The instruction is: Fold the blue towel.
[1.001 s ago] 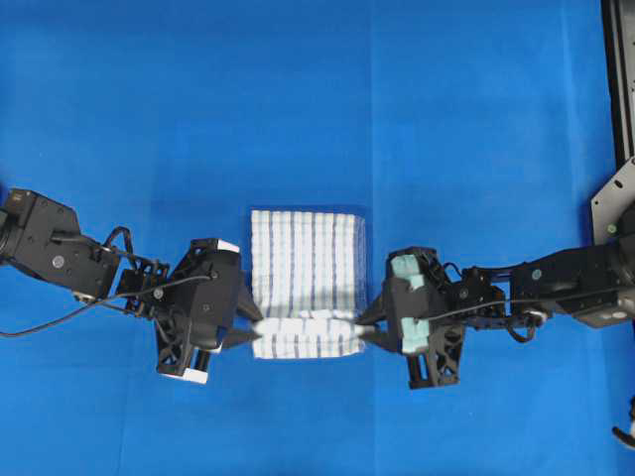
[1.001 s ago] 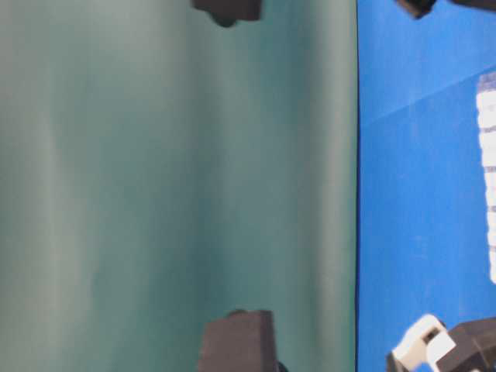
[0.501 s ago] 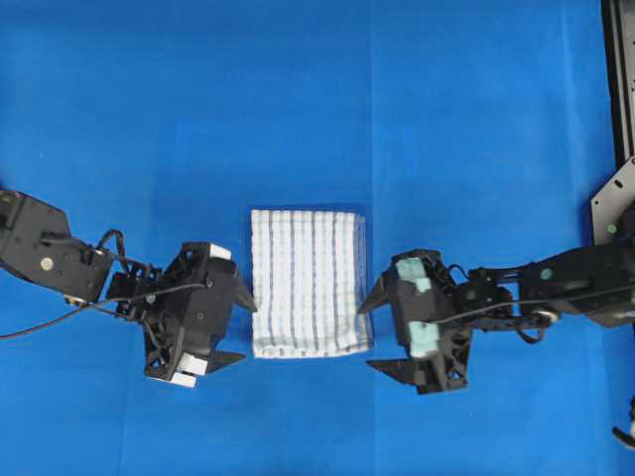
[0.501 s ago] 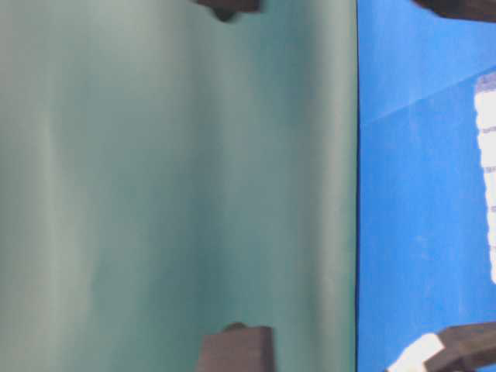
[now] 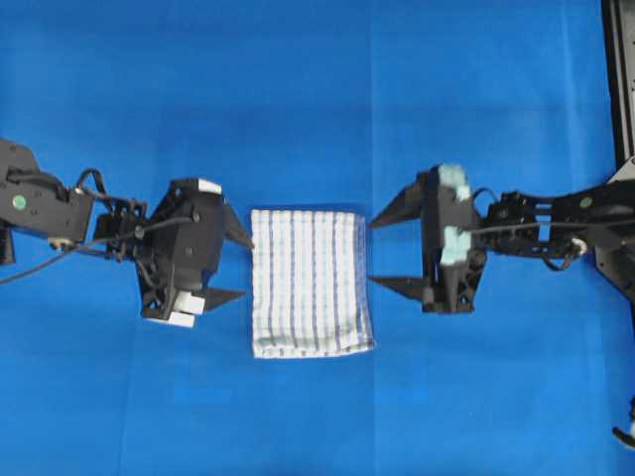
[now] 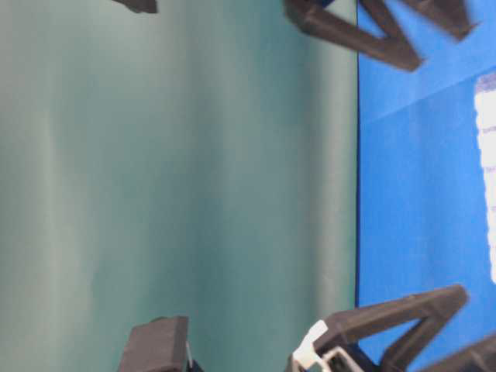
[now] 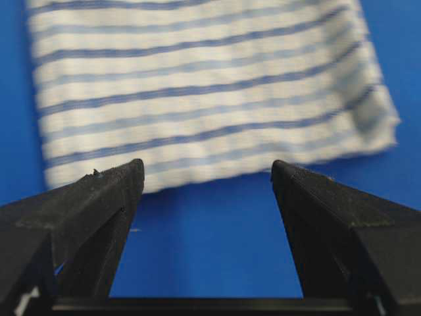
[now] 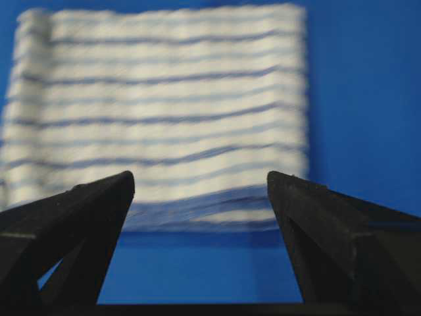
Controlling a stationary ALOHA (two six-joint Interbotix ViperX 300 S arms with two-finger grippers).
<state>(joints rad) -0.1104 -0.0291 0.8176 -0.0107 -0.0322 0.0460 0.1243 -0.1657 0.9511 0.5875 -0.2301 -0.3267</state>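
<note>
The blue towel (image 5: 311,283) is a white cloth with thin blue stripes, lying flat as a folded rectangle in the middle of the table. My left gripper (image 5: 246,268) stands open just off its left edge and holds nothing. My right gripper (image 5: 369,254) is open beside the right edge, also with nothing in it. In the left wrist view the towel (image 7: 204,85) lies beyond the spread fingers of the left gripper (image 7: 205,172), with bare table between them. The right wrist view shows the towel (image 8: 164,112) ahead of the right gripper (image 8: 199,176), whose jaws stand wide apart.
A solid blue covering (image 5: 317,99) spreads over the whole table. A black frame (image 5: 620,79) runs along the right edge. In the table-level view a teal wall (image 6: 178,186) fills the left, and the towel's edge (image 6: 488,178) shows at the far right.
Both grippers were pinching the towel's near edge, then let go and opened. They have since moved toward the far side, beside the towel's upper half. The towel now lies flat.
</note>
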